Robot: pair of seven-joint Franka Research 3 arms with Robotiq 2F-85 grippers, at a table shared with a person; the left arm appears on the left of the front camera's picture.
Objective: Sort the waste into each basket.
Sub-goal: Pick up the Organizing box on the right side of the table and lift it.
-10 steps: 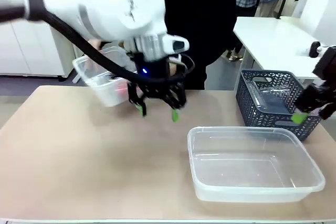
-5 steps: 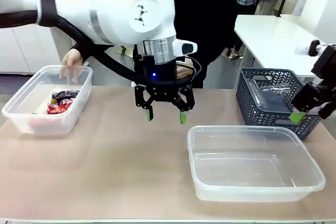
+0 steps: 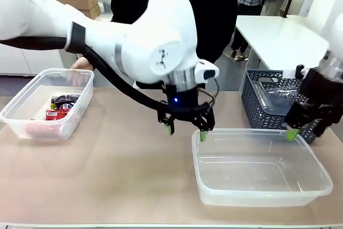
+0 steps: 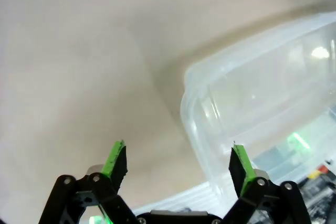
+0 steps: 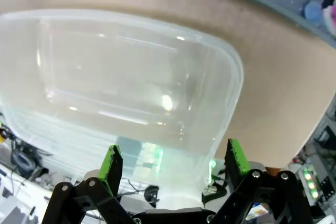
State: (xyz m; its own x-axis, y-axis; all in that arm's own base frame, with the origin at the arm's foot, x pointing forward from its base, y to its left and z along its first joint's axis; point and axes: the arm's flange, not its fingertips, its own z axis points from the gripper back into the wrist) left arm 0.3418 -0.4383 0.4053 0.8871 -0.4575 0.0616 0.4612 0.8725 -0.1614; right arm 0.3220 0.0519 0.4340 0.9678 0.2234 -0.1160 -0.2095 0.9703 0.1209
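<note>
Beige tabletop (image 3: 107, 170): carries two clear rectangular plastic tubs with rounded corners and rolled rims, and one dark grey lattice-sided basket (image 3: 257, 103) at the far right. Left clear tub (image 3: 32, 127), near the left edge: holds red-and-black crushed waste pieces (image 3: 61, 105) lying on its floor; a person's hand (image 3: 80, 68) rests at its far rim. Right clear tub (image 3: 257, 170), near the front right: nothing visible inside. Dark basket: holds a clear plastic bottle or wrap (image 3: 276, 97), detail unclear. Left tool (image 3: 186, 132), black with green pads: released, jaws spread wide, nothing between them, hanging above the far left corner of the right clear tub; the left wrist view shows one pad over bare tabletop and the other over the tub's rim. Right tool (image 3: 300, 127): jaws spread, empty per the right wrist view, poised above the far right edge of the same tub, just in front of the dark basket.
</note>
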